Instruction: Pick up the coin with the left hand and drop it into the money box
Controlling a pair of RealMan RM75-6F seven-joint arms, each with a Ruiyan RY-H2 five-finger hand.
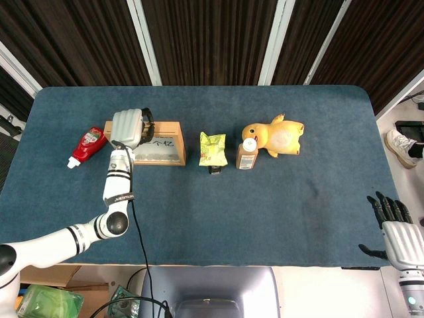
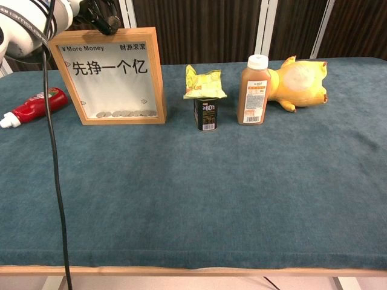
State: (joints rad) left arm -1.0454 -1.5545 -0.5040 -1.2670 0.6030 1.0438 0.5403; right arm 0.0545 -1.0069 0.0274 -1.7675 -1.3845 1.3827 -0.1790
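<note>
The left hand [image 1: 128,128] has a pale silver-grey shell and black fingers [image 2: 104,13]. Its white arm [image 1: 116,182] carries black bands, a lettered black ring and a dark ball joint, with a black cable [image 1: 140,245] trailing alongside. The right hand [image 1: 397,232] likewise pairs a silver-grey back with black fingers.

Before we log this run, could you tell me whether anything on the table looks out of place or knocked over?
Nothing spilled or damaged. Three things are a little odd: the snack packet is perched on top of the small box, the ketchup bottle lies on its side, and the yellow duck toy lies tipped over behind the brown drink bottle.
</note>
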